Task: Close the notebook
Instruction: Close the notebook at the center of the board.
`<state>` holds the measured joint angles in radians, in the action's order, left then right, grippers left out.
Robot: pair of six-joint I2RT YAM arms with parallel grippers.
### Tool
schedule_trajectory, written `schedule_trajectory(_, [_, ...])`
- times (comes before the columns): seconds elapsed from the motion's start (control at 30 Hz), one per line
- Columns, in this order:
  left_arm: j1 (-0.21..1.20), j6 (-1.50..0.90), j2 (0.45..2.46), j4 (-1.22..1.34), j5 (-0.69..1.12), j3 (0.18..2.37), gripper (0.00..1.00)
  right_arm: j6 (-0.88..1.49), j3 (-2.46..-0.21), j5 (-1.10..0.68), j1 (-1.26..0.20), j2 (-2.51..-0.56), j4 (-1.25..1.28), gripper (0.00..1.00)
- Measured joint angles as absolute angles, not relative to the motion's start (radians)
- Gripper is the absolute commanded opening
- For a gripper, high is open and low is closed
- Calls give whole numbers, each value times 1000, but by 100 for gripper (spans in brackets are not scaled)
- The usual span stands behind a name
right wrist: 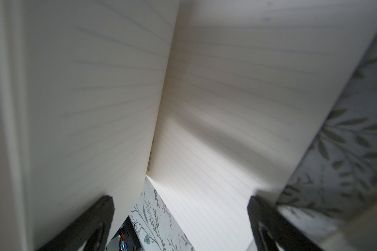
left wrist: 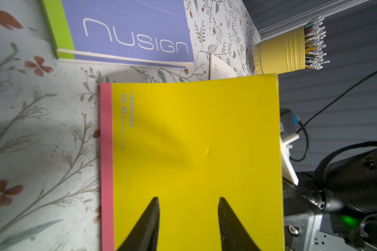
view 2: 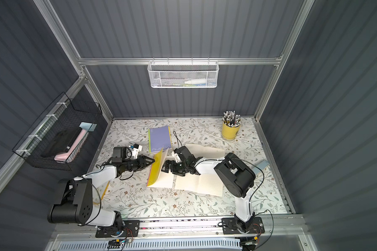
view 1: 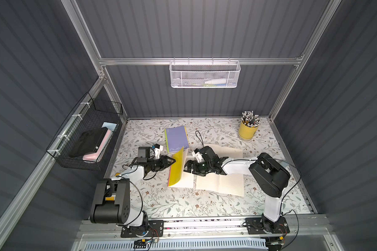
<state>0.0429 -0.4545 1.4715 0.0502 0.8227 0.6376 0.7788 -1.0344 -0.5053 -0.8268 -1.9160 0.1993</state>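
Item: yellow notebook [view 1: 176, 171], pink spine strip. Lies on the table [view 1: 183, 206], half open, cover raised steeply between the two grippers.
- Outer face: left gripper [view 1: 173, 162], jaws parted, empty, tips at the cover.
- Inner side: right gripper [view 1: 187, 167], jaws wide, empty, facing lined pages.
- Beyond both grippers: purple notebook [view 1: 176, 139], closed, flat.
- Under the right arm: lined notebook [view 1: 220, 183], open, flat.
- Far beyond the right gripper: yellow cup [view 1: 247, 131], full of pencils [view 1: 250, 118].
- Rear rail: white basket [view 1: 205, 75], white bottle [view 1: 216, 81] inside.
- Outward of the left arm: black basket [view 1: 78, 163], black and pink items, unidentifiable.
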Motion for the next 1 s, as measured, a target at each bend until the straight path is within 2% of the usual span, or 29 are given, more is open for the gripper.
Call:
schedule_trajectory(0.63, [43,-451,1539,73,769,563,41,733,-1115,-442,-826,-1800,76,99])
schedule_trajectory(1.0, [43,-435,1549,68,745,564,42,745,-1144,-466,-827,-1817,98,99])
